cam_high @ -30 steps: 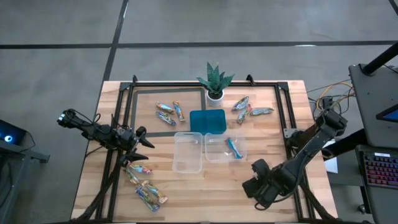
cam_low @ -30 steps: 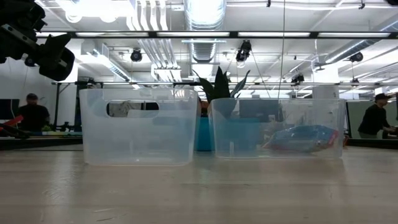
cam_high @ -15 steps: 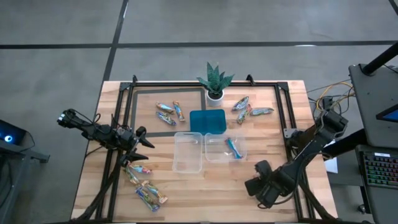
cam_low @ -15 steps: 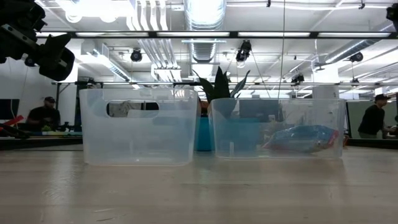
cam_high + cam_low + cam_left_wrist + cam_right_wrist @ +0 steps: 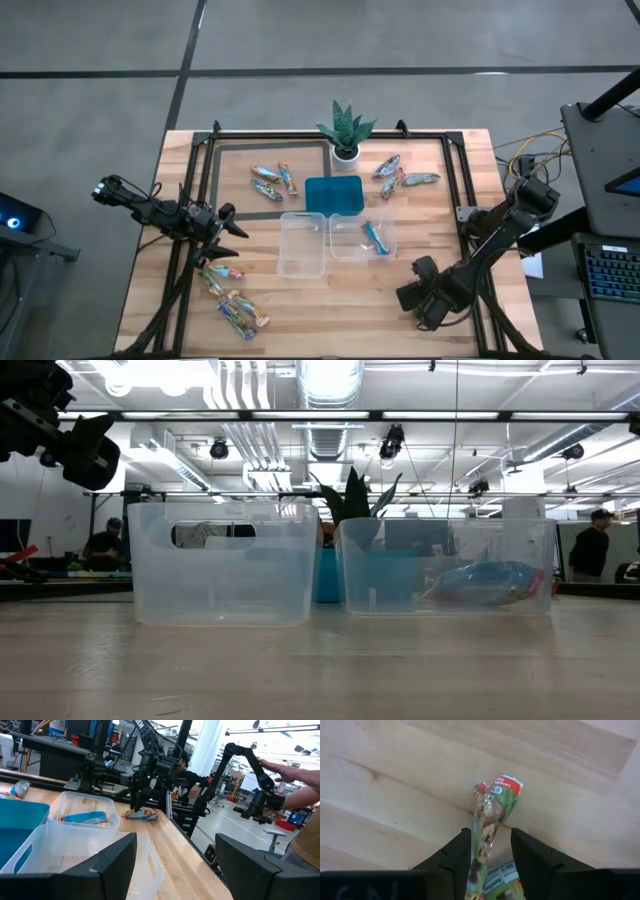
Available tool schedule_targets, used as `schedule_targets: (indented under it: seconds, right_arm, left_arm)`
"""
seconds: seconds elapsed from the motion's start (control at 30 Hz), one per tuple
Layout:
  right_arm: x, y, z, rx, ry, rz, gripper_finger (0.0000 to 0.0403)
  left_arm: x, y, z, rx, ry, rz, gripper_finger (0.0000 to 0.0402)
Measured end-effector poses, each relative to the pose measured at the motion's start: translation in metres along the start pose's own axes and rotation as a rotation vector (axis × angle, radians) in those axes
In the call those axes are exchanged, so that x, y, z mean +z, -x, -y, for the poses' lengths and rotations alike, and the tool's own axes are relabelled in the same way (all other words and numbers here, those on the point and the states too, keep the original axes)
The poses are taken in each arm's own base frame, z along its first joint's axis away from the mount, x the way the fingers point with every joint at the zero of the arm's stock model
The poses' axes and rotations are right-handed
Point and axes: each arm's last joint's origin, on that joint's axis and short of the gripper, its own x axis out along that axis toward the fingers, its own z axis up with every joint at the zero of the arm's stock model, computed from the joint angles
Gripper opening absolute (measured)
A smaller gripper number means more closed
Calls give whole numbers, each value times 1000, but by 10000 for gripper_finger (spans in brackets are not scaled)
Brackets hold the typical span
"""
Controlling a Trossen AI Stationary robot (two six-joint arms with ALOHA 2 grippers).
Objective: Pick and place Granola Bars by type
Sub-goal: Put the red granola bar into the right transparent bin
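Observation:
Granola bars in shiny wrappers lie in three loose groups: near the left near corner, left of the teal tray, and right of the plant. One blue bar lies in the right clear tub; the left tub holds nothing. My left gripper hovers open left of the tubs, above the near-left bars. My right gripper points down near the table's near right part, part open around a green-and-red-wrapped bar. My right gripper has the green-and-red bar between its two open fingers, at the bar's end nearest the wrist. The fingers come from above and lie along the bar. Its far end sticks out past the fingertips. Whether it is off the wood, I cannot tell.
The teal tray sits behind the tubs and a small potted plant stands at the far edge. A black frame rail runs along the left side. Bare wood lies in front of the tubs. People move in the room behind.
My right gripper has come down toward the table. My left arm has kept still. People in the background have walked about.

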Motion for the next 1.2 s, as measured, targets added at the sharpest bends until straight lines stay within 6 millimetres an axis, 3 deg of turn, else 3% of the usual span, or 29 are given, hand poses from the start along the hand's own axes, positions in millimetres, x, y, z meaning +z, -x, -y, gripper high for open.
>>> schedule_targets:
  seconds: [0.43,0.77,0.93,1.2]
  right_arm:
    - [0,-19,7,42,12,-25,112]
    - [1,-17,7,35,61,-17,24]
    - [2,-11,7,-6,75,7,18]
    - [3,18,-1,-48,135,58,15]
  left_arm:
    - [0,0,0,0,0,0,250]
    - [0,0,0,0,0,0,250]
    - [0,0,0,0,0,0,250]
    - [0,0,0,0,0,1,250]
